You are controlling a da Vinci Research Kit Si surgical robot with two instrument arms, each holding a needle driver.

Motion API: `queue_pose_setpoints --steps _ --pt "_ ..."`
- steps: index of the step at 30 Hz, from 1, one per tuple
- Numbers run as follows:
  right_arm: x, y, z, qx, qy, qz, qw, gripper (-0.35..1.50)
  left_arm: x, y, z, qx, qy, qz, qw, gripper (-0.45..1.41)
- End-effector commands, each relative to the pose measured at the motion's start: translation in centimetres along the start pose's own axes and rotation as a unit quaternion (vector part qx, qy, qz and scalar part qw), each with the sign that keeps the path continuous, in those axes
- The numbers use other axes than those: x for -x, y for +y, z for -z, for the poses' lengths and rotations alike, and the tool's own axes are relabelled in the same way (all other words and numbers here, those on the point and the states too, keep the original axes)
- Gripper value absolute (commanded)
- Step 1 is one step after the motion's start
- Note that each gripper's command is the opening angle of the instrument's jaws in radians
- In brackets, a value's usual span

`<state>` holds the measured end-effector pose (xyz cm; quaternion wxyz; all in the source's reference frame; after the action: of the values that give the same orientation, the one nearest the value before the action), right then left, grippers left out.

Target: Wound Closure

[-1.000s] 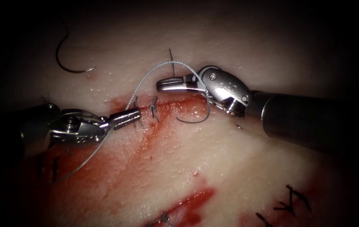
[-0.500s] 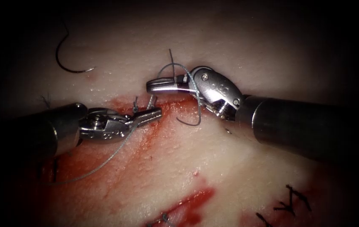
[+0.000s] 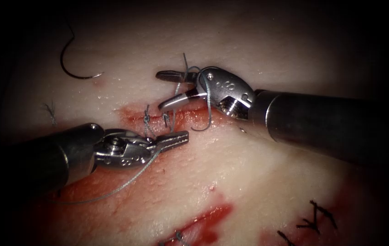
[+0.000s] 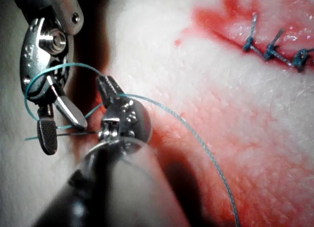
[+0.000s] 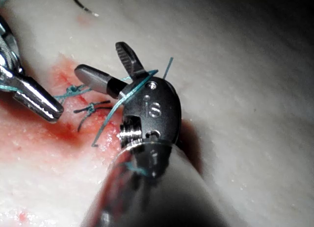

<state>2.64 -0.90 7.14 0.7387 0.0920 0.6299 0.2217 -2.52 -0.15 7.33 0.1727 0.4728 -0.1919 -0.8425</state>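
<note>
Pale pork-belly tissue [image 3: 249,182] carries everything, streaked with wet red fluid [image 3: 112,182] around its cut. Dark curved steel needle [image 3: 73,68] lies loose on it at upper left, well apart from the stitched cut [image 3: 158,116]. Dark cut thread ends [image 3: 315,218] sit at lower right.

My 2 arms look alike: each is a long, dark grey, smooth round shaft ending in a polished silver wrist and a small end effector. The left end effector [image 3: 176,138] has slim metal blades with fine cross-hatched serrations on their inner faces, and its wrist carries a round pivot screw and tiny engraved markings. The right end effector [image 3: 169,89] sits on a rounded, domed silver clevis [image 3: 224,89] with a small rivet near the blades, faint stamped characters on its side, and a ridged screw head near the shaft.
</note>
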Motion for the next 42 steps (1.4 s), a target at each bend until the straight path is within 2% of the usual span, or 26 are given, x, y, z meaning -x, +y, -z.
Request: queue_pose_setpoints --steps 1,5,6,8,9,12,13,17,22,27,29,30,33,37,40,42 --pt "0.13 0.05 -0.11 0.003 -0.029 0.014 0.999 1.2 -0.04 -0.14 -0.01 0.002 0.022 -0.015 1.0 -0.45" --pt "0.22 0.03 -0.12 0.001 -0.043 0.02 0.999 1.2 -0.09 -0.28 0.05 0.007 0.048 -0.027 0.998 -0.45" --pt "0.27 0.01 -0.12 -0.01 -0.05 0.024 0.998 1.2 -0.1 -0.37 0.09 0.009 0.073 -0.031 0.997 -0.45" --pt "0.29 0.01 -0.13 -0.011 -0.054 0.026 0.998 1.2 -0.1 -0.41 0.1 0.011 0.088 -0.03 0.996 -0.45" --pt "0.34 -0.03 -0.13 -0.023 -0.063 0.03 0.997 1.2 -0.1 -0.53 0.16 0.015 0.13 -0.031 0.991 -0.45" --pt "0.36 -0.04 -0.13 -0.026 -0.067 0.031 0.997 1.2 -0.08 -0.6 0.18 0.016 0.151 -0.031 0.988 -0.45" --pt "0.37 -0.05 -0.13 -0.031 -0.066 0.029 0.997 1.2 -0.05 -0.69 0.2 0.018 0.172 -0.033 0.984 -0.45" --pt "0.37 -0.11 -0.13 -0.062 -0.058 0.02 0.996 1.2 0.07 -0.89 0.2 0.024 0.199 -0.017 0.98 -0.45" --pt "0.39 -0.16 -0.13 -0.09 -0.054 -0.001 0.994 1.2 0.2 -1.0 0.15 0.029 0.226 0.0 0.974 -0.45" --pt "0.47 -0.26 -0.11 -0.128 -0.047 -0.038 0.99 1.16 0.5 -1.11 0.03 0.036 0.26 0.017 0.965 -0.45" --pt "0.5 -0.29 -0.09 -0.148 -0.032 -0.05 0.987 1.03 0.62 -1.13 -0.02 0.038 0.267 0.022 0.963 -0.45" --pt "0.52 -0.31 -0.08 -0.169 -0.007 -0.063 0.984 0.79 0.73 -1.13 -0.07 0.04 0.271 0.027 0.961 -0.45" --pt "0.54 -0.33 -0.08 -0.182 0.008 -0.076 0.98 0.78 0.85 -1.13 -0.13 0.043 0.275 0.034 0.96 -0.45" --pt "0.59 -0.37 -0.08 -0.216 0.059 -0.115 0.968 0.76 1.11 -1.07 -0.26 0.047 0.282 0.038 0.957 -0.45" --pt "0.59 -0.41 -0.02 -0.239 0.102 -0.141 0.955 0.76 1.34 -0.92 -0.36 0.047 0.263 0.035 0.963 -0.45" --pt "0.58 -0.4 0.0 -0.24 0.111 -0.147 0.953 0.78 1.37 -0.88 -0.37 0.047 0.258 0.035 0.964 -0.45"
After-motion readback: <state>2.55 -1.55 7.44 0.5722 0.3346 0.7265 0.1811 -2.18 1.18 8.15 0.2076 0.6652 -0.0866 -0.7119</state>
